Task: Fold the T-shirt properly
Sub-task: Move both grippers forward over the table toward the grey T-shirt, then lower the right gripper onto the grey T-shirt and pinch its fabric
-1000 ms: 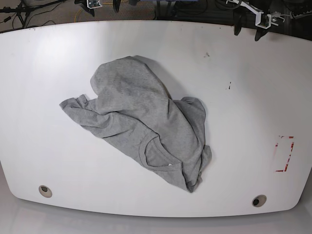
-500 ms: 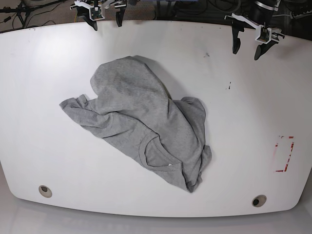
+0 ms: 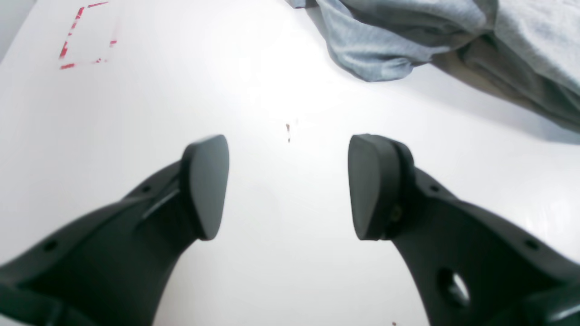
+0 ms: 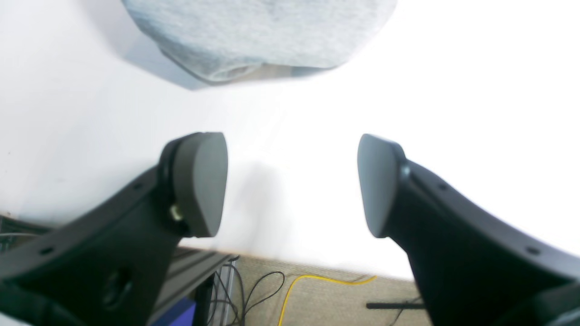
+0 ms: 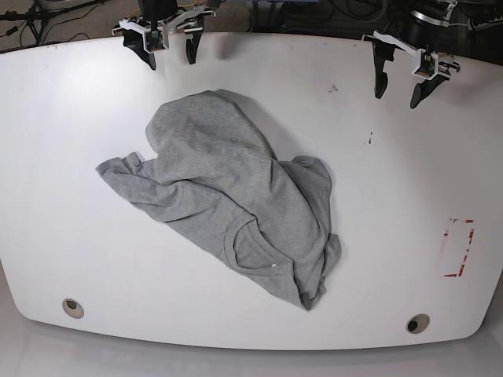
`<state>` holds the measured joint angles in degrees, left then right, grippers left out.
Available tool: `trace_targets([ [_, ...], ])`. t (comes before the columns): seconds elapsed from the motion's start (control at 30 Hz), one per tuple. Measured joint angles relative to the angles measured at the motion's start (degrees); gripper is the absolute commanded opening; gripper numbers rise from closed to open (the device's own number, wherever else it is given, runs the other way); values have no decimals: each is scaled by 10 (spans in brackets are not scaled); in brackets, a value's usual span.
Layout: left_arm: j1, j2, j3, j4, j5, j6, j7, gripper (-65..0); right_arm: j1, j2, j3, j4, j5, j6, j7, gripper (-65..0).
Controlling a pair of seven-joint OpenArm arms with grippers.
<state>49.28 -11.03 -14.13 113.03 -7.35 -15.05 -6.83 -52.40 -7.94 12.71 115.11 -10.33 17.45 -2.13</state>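
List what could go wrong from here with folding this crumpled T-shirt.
1. The T-shirt lies bunched with layers overlapping, so a pinch may catch several layers and drag the heap instead of spreading it.
2. Both the left gripper and the right gripper hover at the table's far edge, jaws open and empty; the neckline lies on the opposite side, a long reach.
3. No lettering shows, so which side faces up is uncertain.

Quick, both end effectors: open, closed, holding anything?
Left end effector: open, empty, above bare table.
Right end effector: open, empty, short of the T-shirt.
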Motion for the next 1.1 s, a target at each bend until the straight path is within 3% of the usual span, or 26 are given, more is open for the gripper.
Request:
trace_targets([
  [0.17,-3,0,0,-1,0,0,1,-263,28,3,0,1,0,-1,-34,-220],
  [0.23,-6,1,0,-1,0,0,1,-263,46,5,-2,7,0,1,-89,-220],
  [0.43,-10,2,0,-2,0,1,-1,-263,93,15,-16,17,0,-1,-149,-218],
  [0.67,-21,2,0,-3,2,2,0,-265,138,28,-53,18,-4,8,-276,-221],
  [1.0,-27,3,-1,-4,4,3,0,-263,207,31,-84,22,-13,27,-320,-227],
  [1.1,-27,5,-1,-4,4,5,0,-263,227,28,-87,22,-9,36,-308,-228],
])
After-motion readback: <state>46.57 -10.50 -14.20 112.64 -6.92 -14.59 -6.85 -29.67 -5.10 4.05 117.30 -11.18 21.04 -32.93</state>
